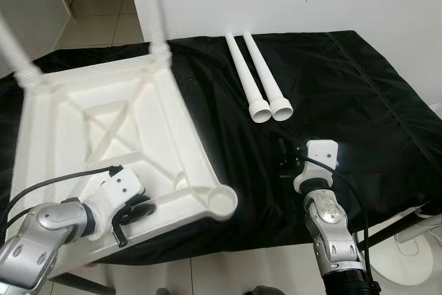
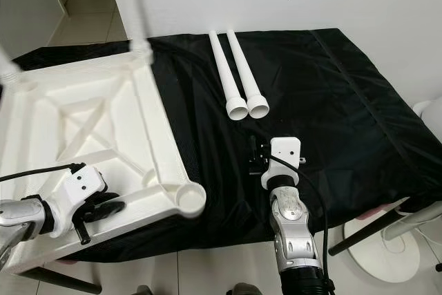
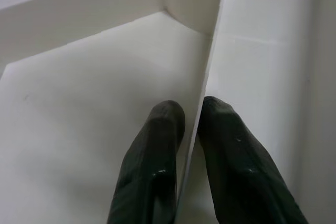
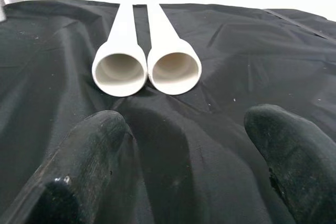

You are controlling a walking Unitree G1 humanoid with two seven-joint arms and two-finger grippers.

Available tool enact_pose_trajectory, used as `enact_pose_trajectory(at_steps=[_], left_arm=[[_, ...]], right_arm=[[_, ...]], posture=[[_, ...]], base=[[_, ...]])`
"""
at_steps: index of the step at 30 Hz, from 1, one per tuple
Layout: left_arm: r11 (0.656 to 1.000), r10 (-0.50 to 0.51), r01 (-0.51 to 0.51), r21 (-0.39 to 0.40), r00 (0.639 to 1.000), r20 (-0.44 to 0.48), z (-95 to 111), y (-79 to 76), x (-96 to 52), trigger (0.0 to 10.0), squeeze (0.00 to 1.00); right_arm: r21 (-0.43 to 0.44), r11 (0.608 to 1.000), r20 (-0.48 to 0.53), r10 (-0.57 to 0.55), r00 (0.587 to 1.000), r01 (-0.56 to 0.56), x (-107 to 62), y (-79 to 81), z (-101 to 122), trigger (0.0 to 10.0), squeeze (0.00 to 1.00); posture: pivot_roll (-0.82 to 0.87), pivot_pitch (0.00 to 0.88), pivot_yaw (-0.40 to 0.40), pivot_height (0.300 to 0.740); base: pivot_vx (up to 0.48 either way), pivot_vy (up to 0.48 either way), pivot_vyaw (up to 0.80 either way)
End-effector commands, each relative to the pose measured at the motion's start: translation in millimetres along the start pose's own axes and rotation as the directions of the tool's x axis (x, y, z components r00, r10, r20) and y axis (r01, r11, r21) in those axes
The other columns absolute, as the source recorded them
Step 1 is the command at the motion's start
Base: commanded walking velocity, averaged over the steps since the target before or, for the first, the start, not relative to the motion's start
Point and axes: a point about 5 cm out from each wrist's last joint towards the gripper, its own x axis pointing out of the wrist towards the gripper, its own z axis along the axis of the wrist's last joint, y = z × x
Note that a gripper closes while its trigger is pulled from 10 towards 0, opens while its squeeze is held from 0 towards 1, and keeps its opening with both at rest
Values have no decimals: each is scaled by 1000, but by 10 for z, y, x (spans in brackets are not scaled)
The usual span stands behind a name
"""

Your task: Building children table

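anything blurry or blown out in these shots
Left eye view: the two fitted table legs smear where they rise toward the camera. Left wrist view: the white table top is bright and low in contrast, the fingers soft. Right wrist view: fingertips blurred, loose legs sharp.

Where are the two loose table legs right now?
The two loose legs lie side by side on the black cloth, right of the upturned tabletop, ahead of the open right gripper.

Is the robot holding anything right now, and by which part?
Yes. The left gripper is pinched on a thin inner rib on the underside of the upturned table top. The right gripper is open over the black cloth, holding nothing.
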Motion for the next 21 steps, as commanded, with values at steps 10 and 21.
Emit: enact_pose_trajectory(at_steps=[10, 21], left_arm=[[998, -53, 48, 35, 987, 152, 341, -250, 332, 10000, 1000], [987, -56, 16, 160, 967, 248, 649, -283, 596, 10000, 0]], right_arm=[[9, 999, 3, -34, 999, 34, 18, 7, -16, 10000, 0], [117, 989, 30, -91, 995, 87, 64, -80, 51, 10000, 1000]], posture=[[-32, 15, 60, 740], [-50, 13, 76, 740]], base=[[0, 0, 0], [0, 0, 0]])
